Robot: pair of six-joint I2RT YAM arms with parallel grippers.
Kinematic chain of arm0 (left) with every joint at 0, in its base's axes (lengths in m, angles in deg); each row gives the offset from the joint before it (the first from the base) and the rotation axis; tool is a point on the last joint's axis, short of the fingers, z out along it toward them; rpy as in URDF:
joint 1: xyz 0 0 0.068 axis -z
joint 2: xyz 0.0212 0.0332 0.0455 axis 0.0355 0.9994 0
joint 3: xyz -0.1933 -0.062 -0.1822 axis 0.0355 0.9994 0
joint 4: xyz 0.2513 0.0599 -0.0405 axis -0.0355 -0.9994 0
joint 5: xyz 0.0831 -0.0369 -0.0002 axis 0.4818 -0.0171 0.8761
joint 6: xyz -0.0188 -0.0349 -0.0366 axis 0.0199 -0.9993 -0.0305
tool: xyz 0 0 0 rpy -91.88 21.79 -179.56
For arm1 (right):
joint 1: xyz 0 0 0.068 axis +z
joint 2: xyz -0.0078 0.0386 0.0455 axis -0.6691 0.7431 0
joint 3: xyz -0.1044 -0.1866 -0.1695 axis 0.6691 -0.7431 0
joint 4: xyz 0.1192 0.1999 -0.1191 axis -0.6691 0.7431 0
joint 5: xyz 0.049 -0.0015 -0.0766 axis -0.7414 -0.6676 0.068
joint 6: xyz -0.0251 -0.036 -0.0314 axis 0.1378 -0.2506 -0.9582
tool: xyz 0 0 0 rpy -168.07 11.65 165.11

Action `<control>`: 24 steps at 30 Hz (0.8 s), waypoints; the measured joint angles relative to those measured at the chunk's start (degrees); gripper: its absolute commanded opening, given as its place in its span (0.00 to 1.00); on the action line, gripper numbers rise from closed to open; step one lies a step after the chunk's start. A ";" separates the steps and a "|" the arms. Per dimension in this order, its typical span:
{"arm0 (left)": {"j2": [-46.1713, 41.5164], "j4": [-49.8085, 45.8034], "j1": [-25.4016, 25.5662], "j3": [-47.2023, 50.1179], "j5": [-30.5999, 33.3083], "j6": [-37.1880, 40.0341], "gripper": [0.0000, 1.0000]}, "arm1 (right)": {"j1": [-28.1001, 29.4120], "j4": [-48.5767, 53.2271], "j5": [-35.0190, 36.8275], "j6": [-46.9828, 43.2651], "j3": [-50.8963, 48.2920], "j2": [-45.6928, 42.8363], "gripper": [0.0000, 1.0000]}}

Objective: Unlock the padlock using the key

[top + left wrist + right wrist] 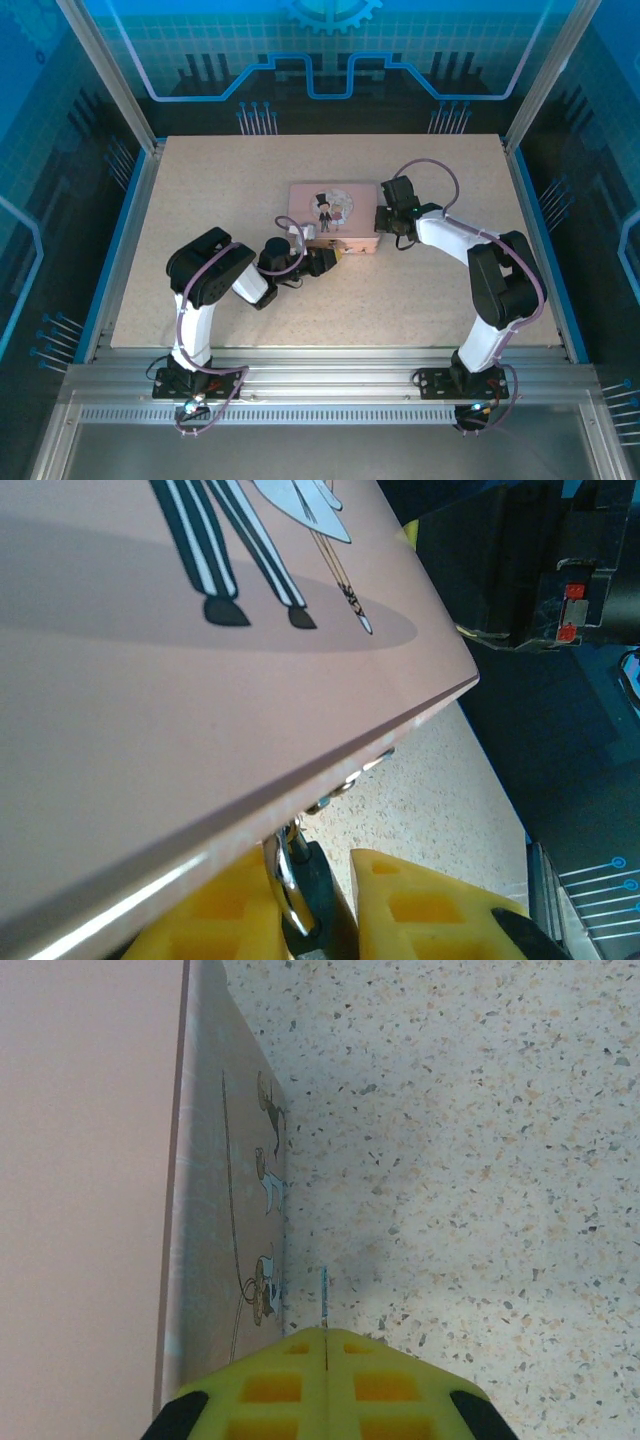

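Left pincer (327,260) pinches the padlock (312,905) at the 6 o'clock edge of the box (333,212) on the counter (200,200). Right pincer (327,1338), at 3 o'clock, is pressed closed on the thin key (324,1295).

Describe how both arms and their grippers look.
The left arm and right arm have white links, bulky black joints and a pale purple cable looping along each. The left gripper and right gripper carry yellow pads with square recesses on black fingers.
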 measured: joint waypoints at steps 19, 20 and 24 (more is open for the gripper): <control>-9.92 -24.55 -0.13 -3.85 1.01 -6.27 0.07 | -0.68 -1.44 -3.04 -0.66 -14.49 -19.06 0.00; -10.47 -26.34 -0.13 -4.26 1.11 -6.67 0.07 | -0.79 -1.55 -3.63 -0.66 -15.91 -20.92 0.00; -12.98 -34.07 -0.13 -5.70 1.60 -8.22 0.08 | -1.36 -2.43 -7.15 -0.61 -21.73 -28.28 0.00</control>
